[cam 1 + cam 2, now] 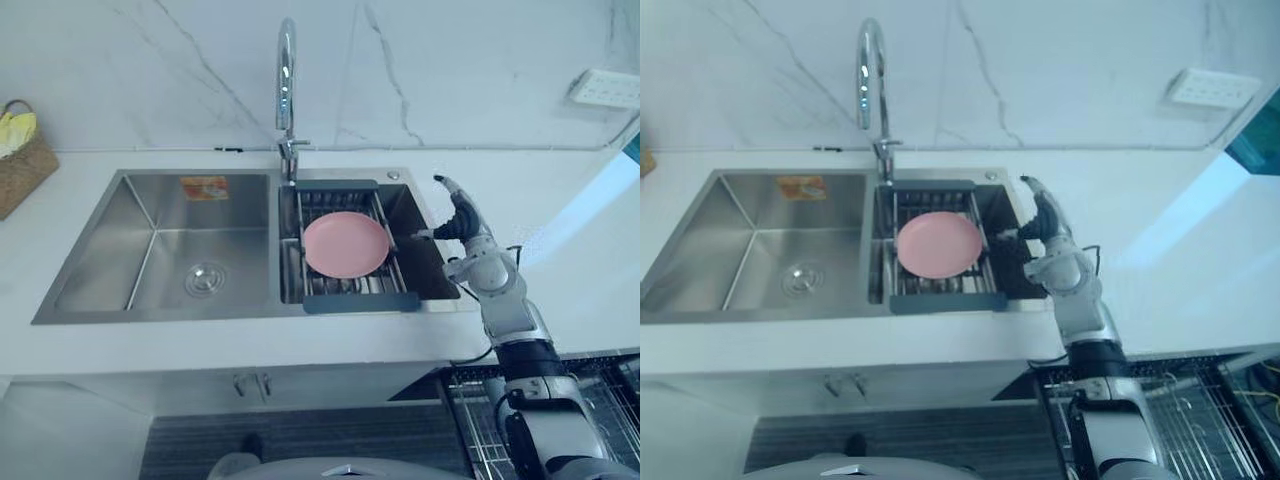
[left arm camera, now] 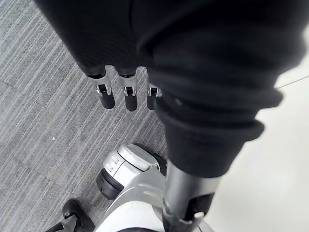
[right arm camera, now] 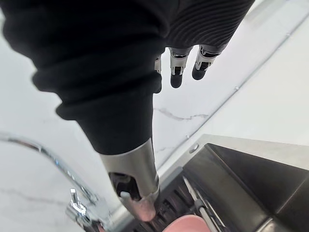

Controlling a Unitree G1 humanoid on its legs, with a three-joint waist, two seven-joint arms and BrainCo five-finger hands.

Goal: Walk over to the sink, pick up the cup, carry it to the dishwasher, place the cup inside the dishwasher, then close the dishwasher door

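No cup is in sight; a pink round dish lies on a dark drain rack across the right basin of the steel sink. My right hand hovers over the sink's right rim, just right of the dish, its fingers straight, open and holding nothing. The dish's edge shows below that hand in the right wrist view. My left hand hangs open over grey striped floor. A wire dishwasher rack is pulled out at the lower right, under the counter.
A tall chrome faucet rises behind the sink's divider. A woven basket stands on the white counter at far left. A wall socket sits on the marble wall at upper right. The left basin holds only its drain.
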